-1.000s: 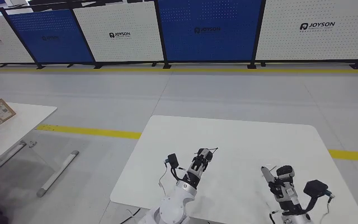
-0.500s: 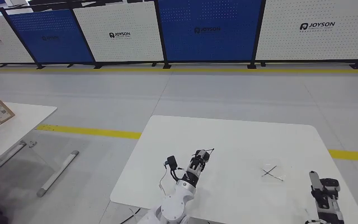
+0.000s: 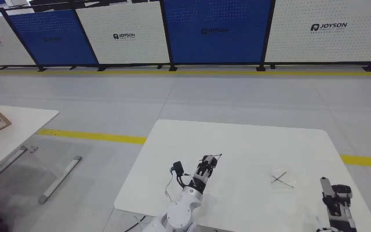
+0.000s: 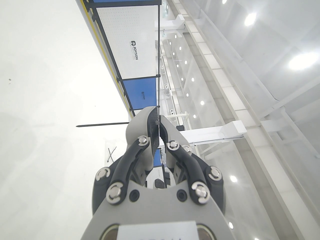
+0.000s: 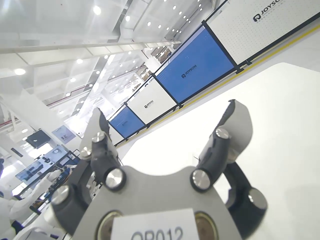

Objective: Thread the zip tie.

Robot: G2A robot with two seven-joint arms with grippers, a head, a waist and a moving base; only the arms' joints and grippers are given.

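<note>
Threading judged unfinished: left end effector [image 4: 158, 123], toward 9 o'clock on the desk [image 3: 243, 139], is clamped on the zip tie [image 4: 159, 51] with no loop visible; right end effector [image 5: 165, 107] gapes empty at 4 o'clock, crossed ties [image 3: 282, 178] lying between.

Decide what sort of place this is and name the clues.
Probably a factory hall: blue and white perforated partition panels, a yellow floor line, a high ceiling with rows of lights.

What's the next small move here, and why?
Probably bring the right gripper toward the free pointed end of the zip tie. The left gripper is shut on it, while the right jaws stand open and empty by the near edge of the table.
</note>
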